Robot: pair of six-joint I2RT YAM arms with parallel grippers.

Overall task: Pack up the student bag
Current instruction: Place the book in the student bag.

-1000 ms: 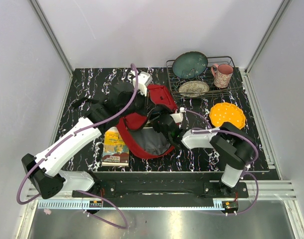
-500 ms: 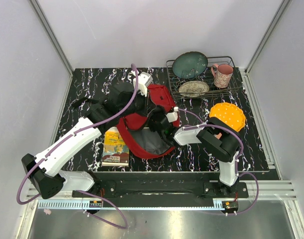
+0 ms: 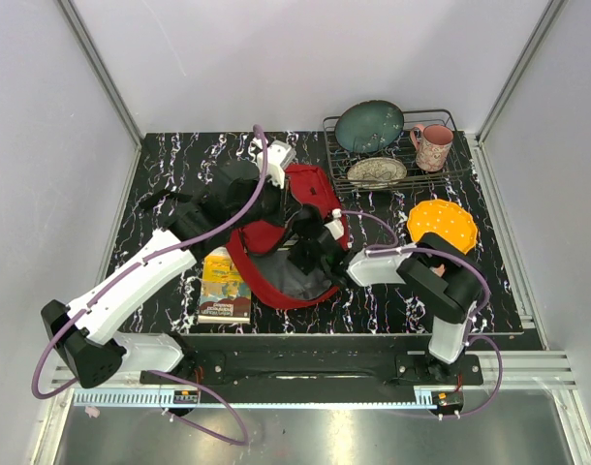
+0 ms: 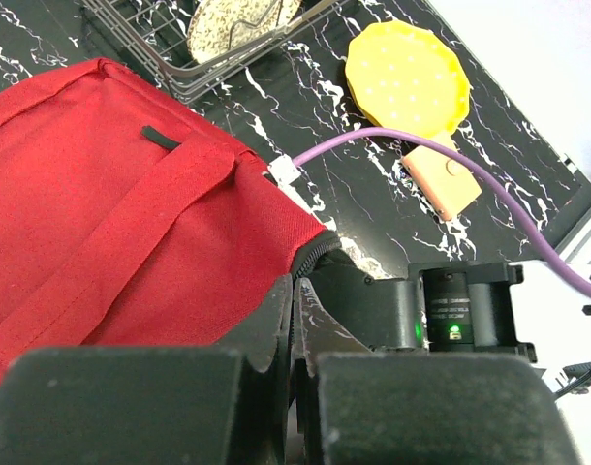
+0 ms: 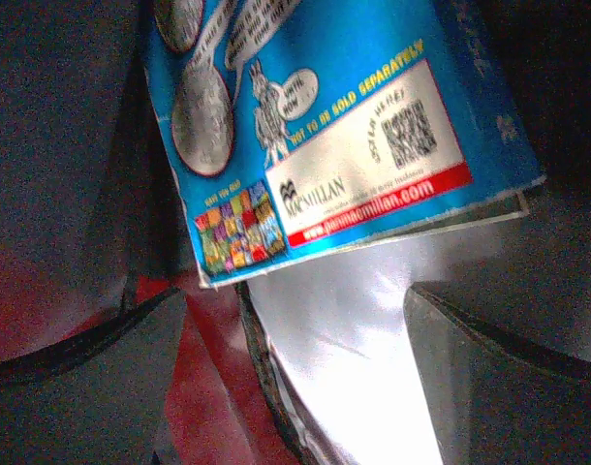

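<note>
The red student bag (image 3: 315, 189) lies mid-table with its mouth open and its grey lining (image 3: 295, 276) showing. My left gripper (image 4: 295, 300) is shut on the bag's zip edge, next to the red fabric (image 4: 102, 194), and holds that rim up. My right gripper (image 3: 310, 254) reaches into the mouth. In the right wrist view its fingers (image 5: 102, 358) stand wide apart with nothing between them. Just past them a blue book (image 5: 315, 126) lies inside the bag on the shiny lining (image 5: 344, 368).
A yellow book (image 3: 224, 284) lies on the table left of the bag. At the back right a wire rack (image 3: 451, 170) holds a teal bowl (image 3: 369, 126), a patterned plate (image 3: 377, 172) and a pink mug (image 3: 432, 146). A yellow plate (image 3: 442, 223) sits beside an orange block (image 4: 441, 182).
My right gripper has opened wide and shifted slightly left at the bag's mouth, its elbow swinging. The left arm and the bag have stayed put.
</note>
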